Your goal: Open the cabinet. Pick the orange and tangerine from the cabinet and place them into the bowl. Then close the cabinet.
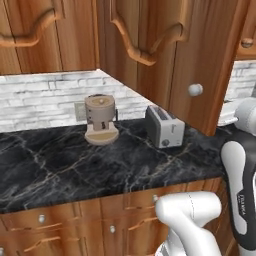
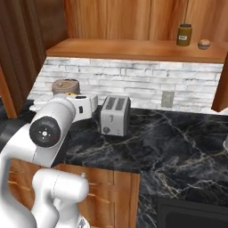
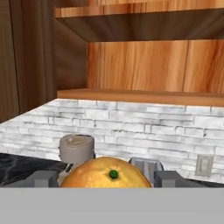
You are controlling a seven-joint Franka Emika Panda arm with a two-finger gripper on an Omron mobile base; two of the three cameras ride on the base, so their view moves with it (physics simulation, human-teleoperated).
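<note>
With the cabinet door (image 1: pixel 200 60) swung open, the claw (image 3: pixel 106 179) at the hand view's bottom centre grips the orange (image 3: pixel 105 174) between wide-spread jaws, so carrying it to the bowl looks next.

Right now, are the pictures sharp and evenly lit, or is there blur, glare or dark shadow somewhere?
Left base view: even light, soft edges, no glare on the toaster. Right base view: the same flat light, the cabinet corner at the left dark. Hand view: the orange looks sharp, the underside of the upper shelf shaded.
</note>
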